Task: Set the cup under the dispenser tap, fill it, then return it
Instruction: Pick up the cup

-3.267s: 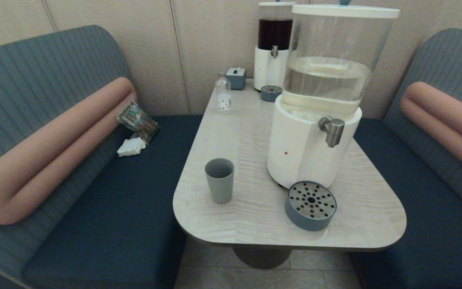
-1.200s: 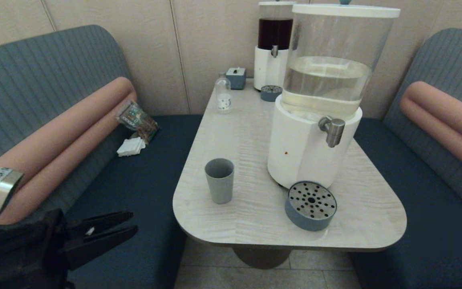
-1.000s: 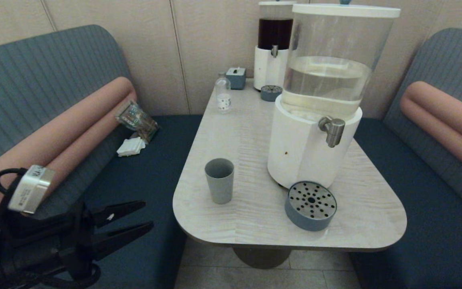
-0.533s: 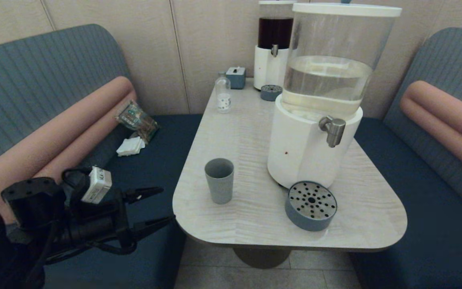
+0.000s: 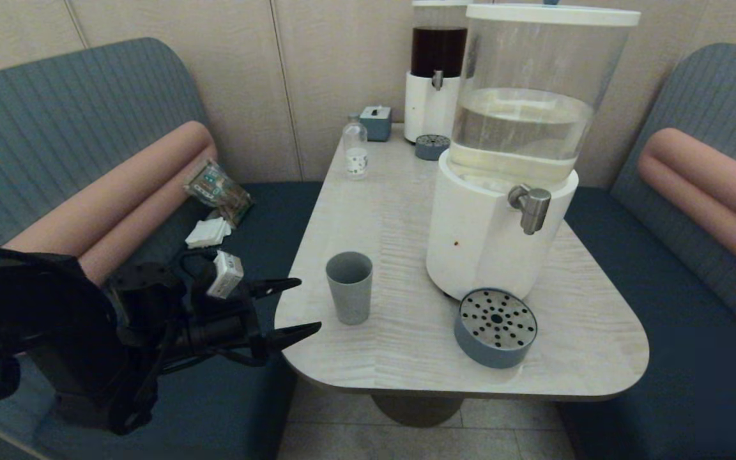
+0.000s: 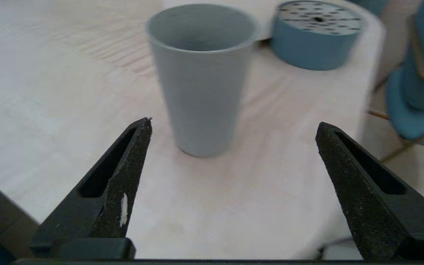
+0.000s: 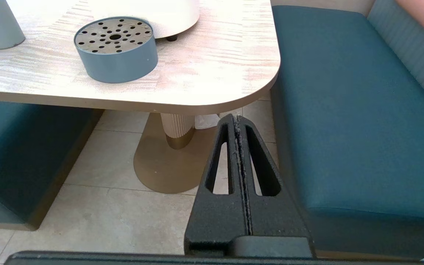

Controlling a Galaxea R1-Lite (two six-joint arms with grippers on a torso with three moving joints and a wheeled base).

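Now my left gripper (image 5: 298,305) sits wide open and empty at the pale wood table (image 5: 406,358) edge, level with the upright matte grey-blue tumbler cup (image 5: 349,287), lined up for a side grasp; right gripper (image 7: 238,121) parked closed below.

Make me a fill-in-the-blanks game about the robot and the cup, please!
1. The left gripper has its jaws ____ and is close to the cup.
2. The cup stands ____ on the table.
3. The round drip tray sits below the dispenser tap with ____ on it.
4. The right gripper waits low beside the table with its jaws ____.

Missing words: open; upright; nothing; shut
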